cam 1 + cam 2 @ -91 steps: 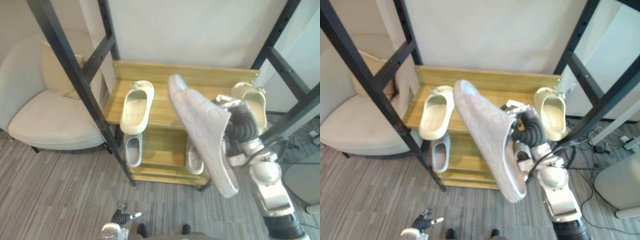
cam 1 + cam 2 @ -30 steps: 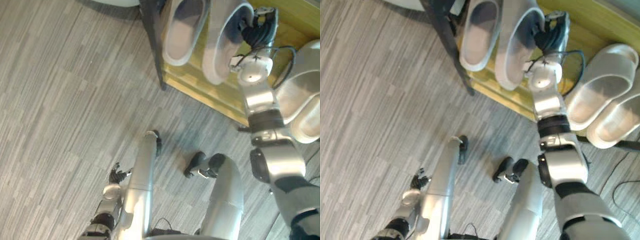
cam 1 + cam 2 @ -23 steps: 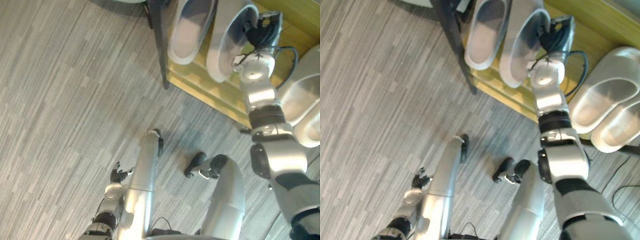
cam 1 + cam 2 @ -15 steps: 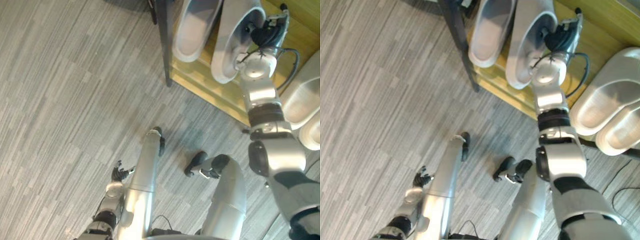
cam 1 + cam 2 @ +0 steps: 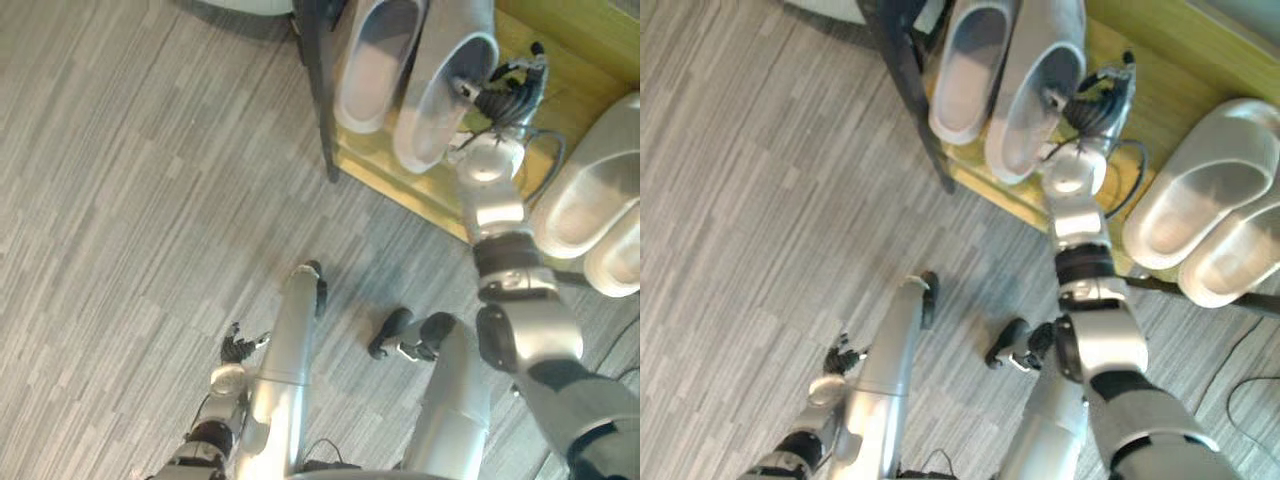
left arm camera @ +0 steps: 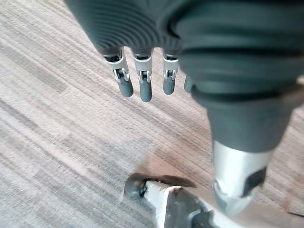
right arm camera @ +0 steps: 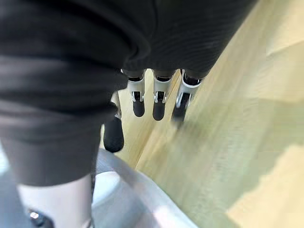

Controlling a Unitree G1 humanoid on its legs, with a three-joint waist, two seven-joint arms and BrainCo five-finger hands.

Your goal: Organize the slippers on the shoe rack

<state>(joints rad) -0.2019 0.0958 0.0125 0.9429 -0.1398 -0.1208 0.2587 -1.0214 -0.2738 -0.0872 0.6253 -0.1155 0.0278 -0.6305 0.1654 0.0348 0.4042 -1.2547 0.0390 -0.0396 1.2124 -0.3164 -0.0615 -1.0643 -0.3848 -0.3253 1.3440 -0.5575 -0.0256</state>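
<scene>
Two grey slippers lie side by side on the low wooden shelf [image 5: 565, 55] of the rack, one [image 5: 375, 60] beside the black post and the other [image 5: 445, 90] to its right. My right hand [image 5: 510, 88] hovers at the right side of the second slipper's opening, open, with nothing in it. In the right wrist view its fingers [image 7: 159, 102] point straight along the wood, and the slipper's grey edge [image 7: 128, 199] shows under the thumb. My left hand [image 5: 236, 348] hangs low over the floor, with its fingers [image 6: 142, 83] straight and empty.
Two cream slippers [image 5: 585, 190] [image 5: 622, 255] sit close together at the right edge. The rack's black slanted post [image 5: 318, 90] stands left of the grey pair. Grey striped flooring [image 5: 130, 200] spreads out to the left and in front of the rack.
My right hand has let go of the second grey slipper, its fingers uncurling, and drawn slightly back. The slipper now lies beside the first one. The left hand has stayed put.
</scene>
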